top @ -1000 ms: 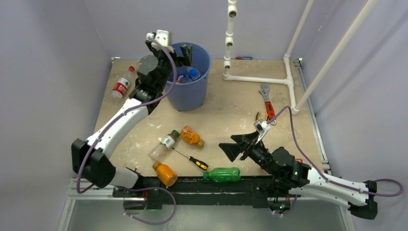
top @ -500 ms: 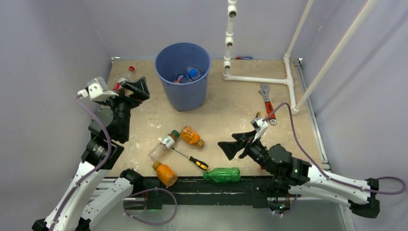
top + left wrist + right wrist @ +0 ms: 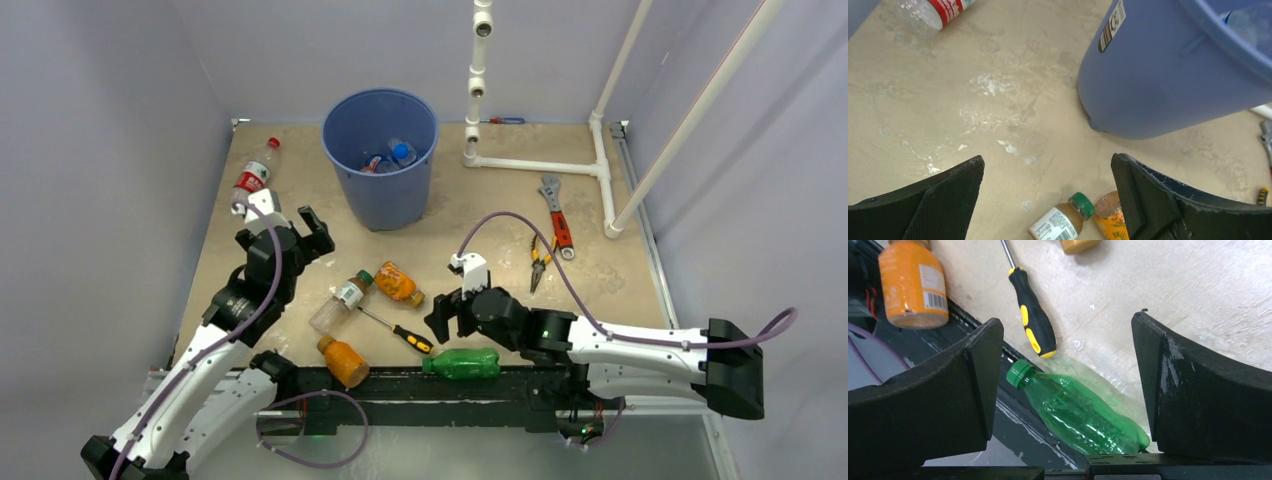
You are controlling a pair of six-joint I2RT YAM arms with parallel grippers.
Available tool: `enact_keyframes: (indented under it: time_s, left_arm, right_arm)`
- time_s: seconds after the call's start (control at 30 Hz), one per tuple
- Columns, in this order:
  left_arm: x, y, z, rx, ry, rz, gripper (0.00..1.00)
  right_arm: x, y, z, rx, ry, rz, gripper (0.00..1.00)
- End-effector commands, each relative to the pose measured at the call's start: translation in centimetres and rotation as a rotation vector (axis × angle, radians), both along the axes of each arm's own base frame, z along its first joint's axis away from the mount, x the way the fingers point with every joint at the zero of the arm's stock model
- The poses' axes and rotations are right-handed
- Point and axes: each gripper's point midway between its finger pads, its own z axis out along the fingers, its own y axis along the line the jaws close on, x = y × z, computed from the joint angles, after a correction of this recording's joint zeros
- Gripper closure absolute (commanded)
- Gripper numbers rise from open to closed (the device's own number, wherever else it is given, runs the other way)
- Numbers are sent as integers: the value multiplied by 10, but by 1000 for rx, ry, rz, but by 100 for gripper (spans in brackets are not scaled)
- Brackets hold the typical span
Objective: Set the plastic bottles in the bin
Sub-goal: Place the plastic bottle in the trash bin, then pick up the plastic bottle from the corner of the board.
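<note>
Right gripper: jaws spread wide, holding nothing, poised over the green bottle. The bottle lies on its side at the table's near edge, its cap just beside the screwdriver handle. The fingers appear clear of the bottle, though the angle leaves this uncertain. Left gripper: equally wide and empty, near the bin, which contains a blue-capped bottle.

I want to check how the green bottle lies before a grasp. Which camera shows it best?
The right wrist view: the green bottle lies close and large, on its side, cap toward the upper left. The top external view shows the whole bottle, but small. The left wrist view misses it.
</note>
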Motion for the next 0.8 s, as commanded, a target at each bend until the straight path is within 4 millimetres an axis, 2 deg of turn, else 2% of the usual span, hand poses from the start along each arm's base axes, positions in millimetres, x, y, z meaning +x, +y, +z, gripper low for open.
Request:
enact_keyframes:
  time_s: [0.0, 0.17, 0.37, 0.5, 0.53, 0.67, 0.77]
  left_arm:
    - [1, -14, 2, -35, 23, -62, 1]
    - [-1, -31, 6, -66, -6, -161, 1]
    - [-3, -41, 9, -86, -23, -222, 2]
    - [-3, -47, 9, -97, -22, -254, 1]
    - [-4, -48, 10, -98, -23, -258, 2]
    - [-5, -48, 12, -98, -29, -266, 1]
    - [-6, -49, 13, -100, -33, -272, 1]
  right_arm:
    - [-2, 18, 19, 40, 2, 50, 8]
    - [-10, 17, 6, -5, 50, 72, 8]
    - [-24, 11, -11, -104, 178, 70, 12]
    - [-45, 13, -5, -140, 201, 130, 12]
    - [-49, 13, -2, -148, 204, 145, 10]
    - [-63, 6, -13, -281, 213, 147, 6]
    - [-74, 10, -25, -343, 210, 173, 6]
